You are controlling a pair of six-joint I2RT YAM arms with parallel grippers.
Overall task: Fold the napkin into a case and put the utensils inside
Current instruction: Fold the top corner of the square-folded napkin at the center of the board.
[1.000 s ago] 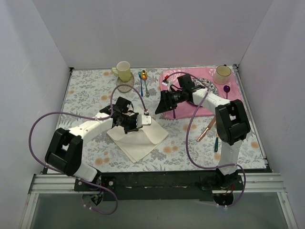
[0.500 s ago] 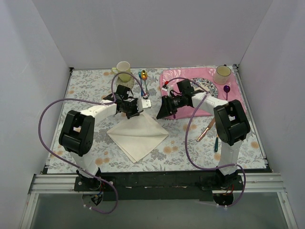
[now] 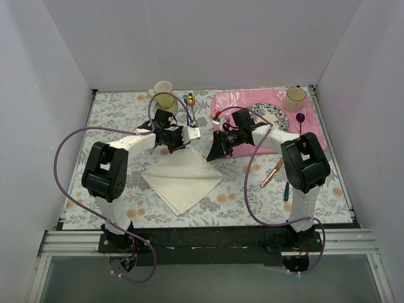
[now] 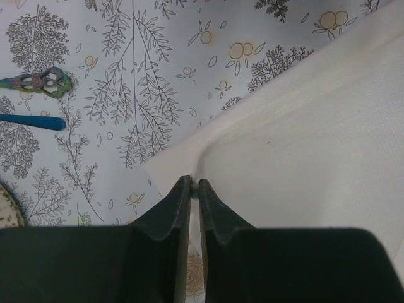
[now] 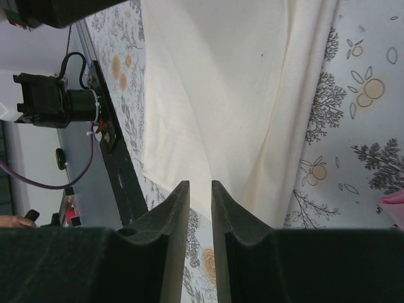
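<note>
The cream-white napkin (image 3: 183, 180) lies as a flat diamond on the floral tablecloth. My left gripper (image 3: 179, 145) is at its far corner. In the left wrist view the jaws (image 4: 194, 185) are pinched shut on the napkin's (image 4: 303, 145) edge, and a crease runs up from the tips. My right gripper (image 3: 213, 154) hovers by the napkin's far-right edge. Its jaws (image 5: 200, 186) stand narrowly apart and empty, with the napkin (image 5: 221, 95) just beyond them. The copper knife (image 3: 273, 172) and the teal-handled spoon (image 3: 286, 188) lie at the right, beside the right arm.
A yellow mug (image 3: 164, 93) on a coaster and a blue-handled spoon (image 3: 188, 110) are at the back. The pink placemat (image 3: 252, 101) holds a plate (image 3: 275, 117), a cup (image 3: 294, 98) and a purple fork (image 3: 300, 118). The blue handle (image 4: 31, 121) also shows in the left wrist view.
My left gripper has moved from over the napkin's middle back to its far corner. My right gripper has shifted slightly nearer, toward the napkin's edge.
</note>
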